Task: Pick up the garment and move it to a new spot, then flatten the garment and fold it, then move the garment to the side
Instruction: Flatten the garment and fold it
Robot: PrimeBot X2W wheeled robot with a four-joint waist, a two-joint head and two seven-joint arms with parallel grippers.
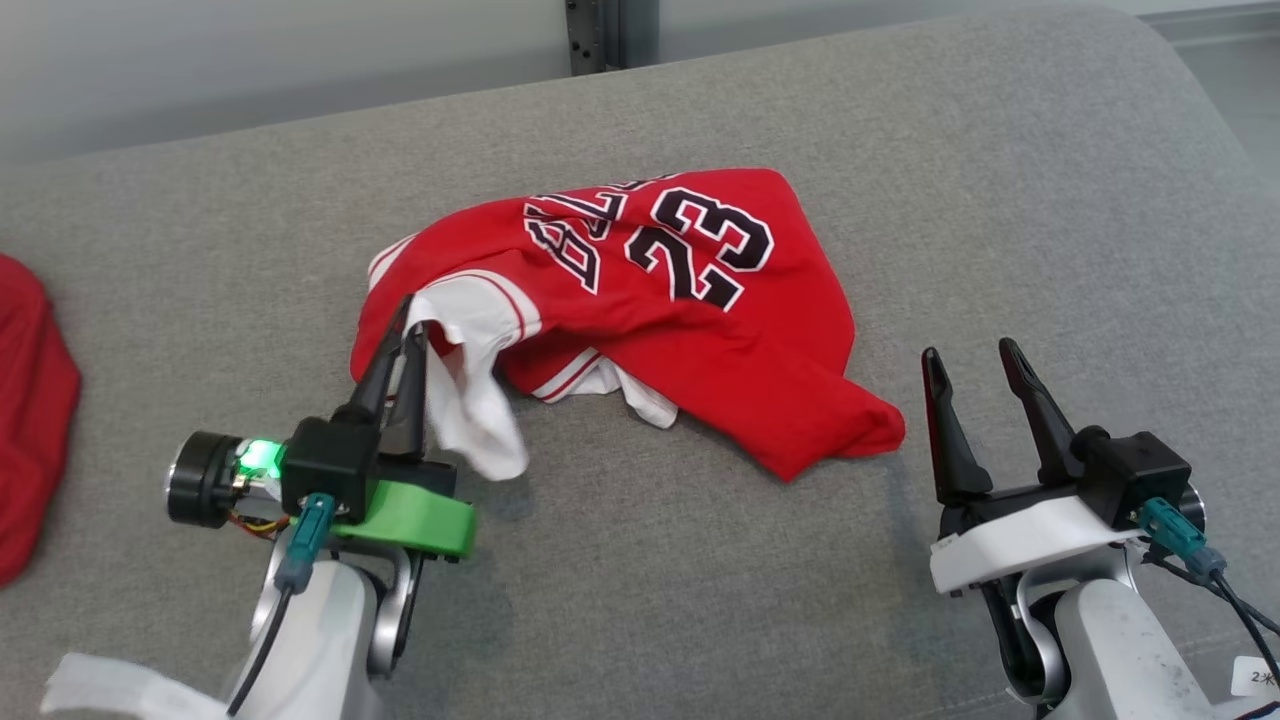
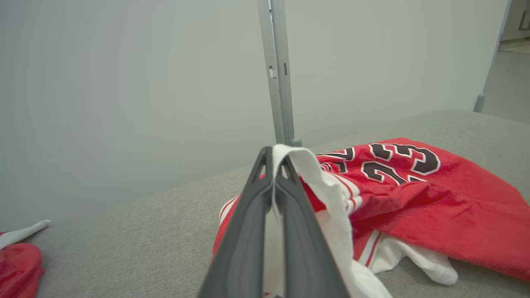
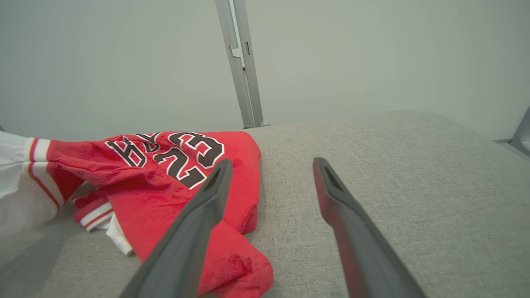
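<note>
at the far left of the grey cushion (image 1: 900,200) lies another red cloth (image 1: 30,400), well apart from the work. next comes the left gripper (image 1: 412,318), its two fingers pressed together on a white edge (image 1: 465,315) of the jersey (image 1: 700,330) - in the left wrist view the fabric loops over the fingertips and hangs down beside them.

the pinch looks thin. it seems to catch only the white trim, so a quick lift could let the cloth slide out, or raise one layer while the bulk drags and bunches on the cushion. the jersey is crumpled with parts tucked under, so hauling it from this single point would likely leave it hanging twisted, which makes flattening harder. a carry toward the left could also land it on the red cloth.

the jersey sits in the middle of the cushion in a rumpled heap - red and soft-looking, with red-and-white striped trim, black lettering and a white-outlined 23 facing up. white fabric shows along its near side, and one red corner points to the right.

near that corner, apparently clear of it, is the right gripper (image 1: 970,350), fingers spread wide apart and holding nothing.
</note>
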